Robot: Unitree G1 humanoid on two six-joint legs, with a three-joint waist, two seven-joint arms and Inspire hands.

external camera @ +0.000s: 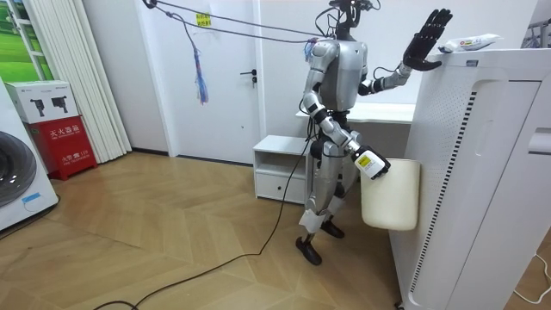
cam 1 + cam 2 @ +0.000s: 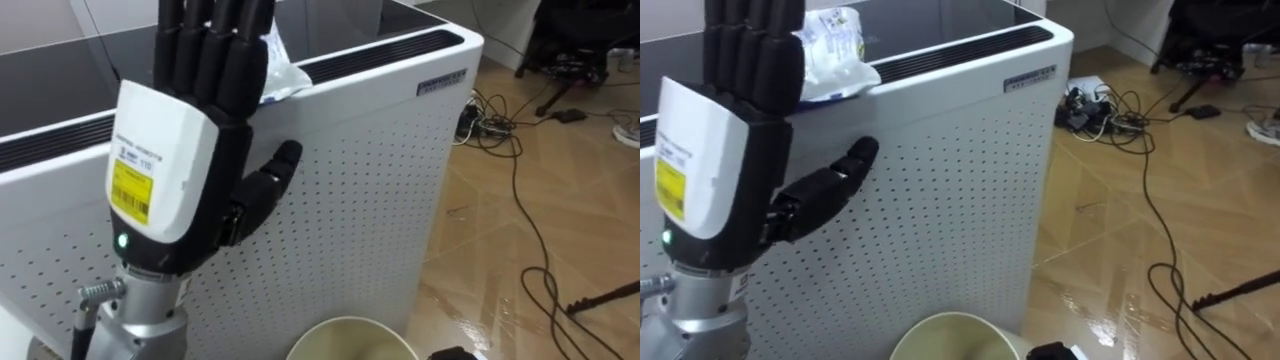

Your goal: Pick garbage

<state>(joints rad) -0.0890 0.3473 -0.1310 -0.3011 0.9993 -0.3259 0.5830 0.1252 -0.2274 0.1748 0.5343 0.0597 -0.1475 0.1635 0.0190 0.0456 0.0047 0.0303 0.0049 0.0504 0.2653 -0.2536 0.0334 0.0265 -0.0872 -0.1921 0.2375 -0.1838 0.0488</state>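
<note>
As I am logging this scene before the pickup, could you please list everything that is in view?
wrapper: one, white, crumpled, on top of the cabinet
cabinet: one, white, perforated, before the robot
bin: one, cream, low beside the cabinet
cables: several, black, on the wooden floor
drawer unit: one, white, behind the robot
box: one, red, on the floor at the room view's left
left hand: one, black, raised open by the wrapper
right hand: one, at the bin's rim

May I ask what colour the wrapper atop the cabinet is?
The wrapper is mostly white, clearest in the right eye view.
</note>
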